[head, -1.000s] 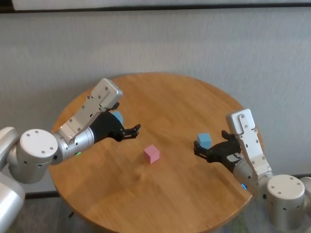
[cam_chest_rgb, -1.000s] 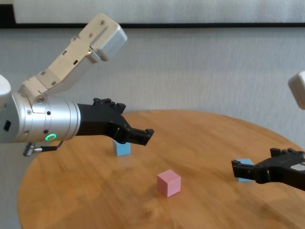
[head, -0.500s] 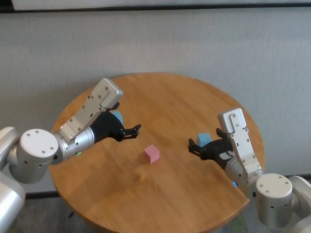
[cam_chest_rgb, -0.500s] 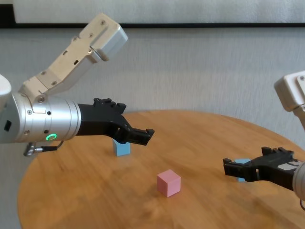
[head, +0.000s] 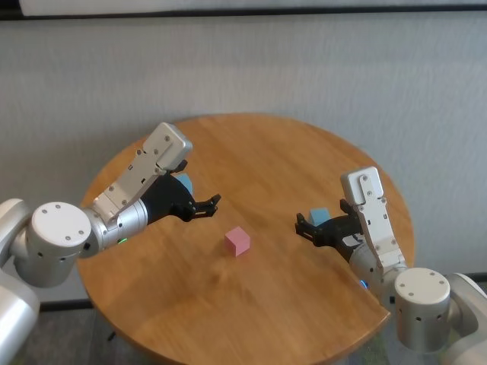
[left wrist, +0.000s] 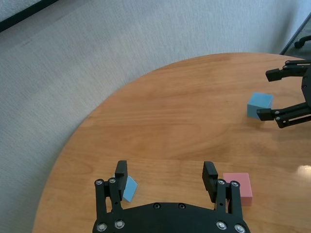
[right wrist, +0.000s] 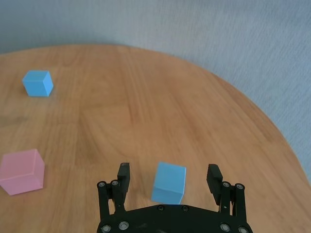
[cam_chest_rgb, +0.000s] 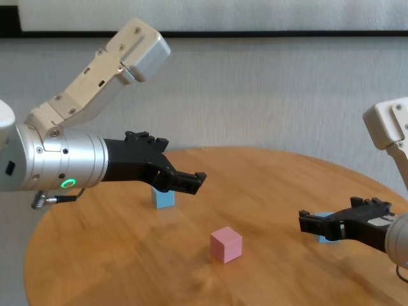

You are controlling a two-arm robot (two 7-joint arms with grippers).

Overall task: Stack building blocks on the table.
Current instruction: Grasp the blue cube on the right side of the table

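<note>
2 lt-blue blocks (head: 319,217) (head: 183,183), 1 pink block (head: 237,240), 1 round table (head: 266,152), 2 grippers (head: 211,204) (head: 302,228)

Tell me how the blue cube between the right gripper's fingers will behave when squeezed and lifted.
The blue cube looks rigid with flat faces, so the open right gripper should clamp it squarely. It is small and probably light. Its matte surface seems unlikely to slip, and it cannot roll.

Three building blocks on the round table (head: 266,152). One cube (head: 237,241) near centre. Second cube (head: 184,183) to its left and farther back, behind the left gripper (head: 210,204). Third cube (head: 319,218) to the right, between the spread fingers of the right gripper (head: 302,227). All cubes well apart.
</note>
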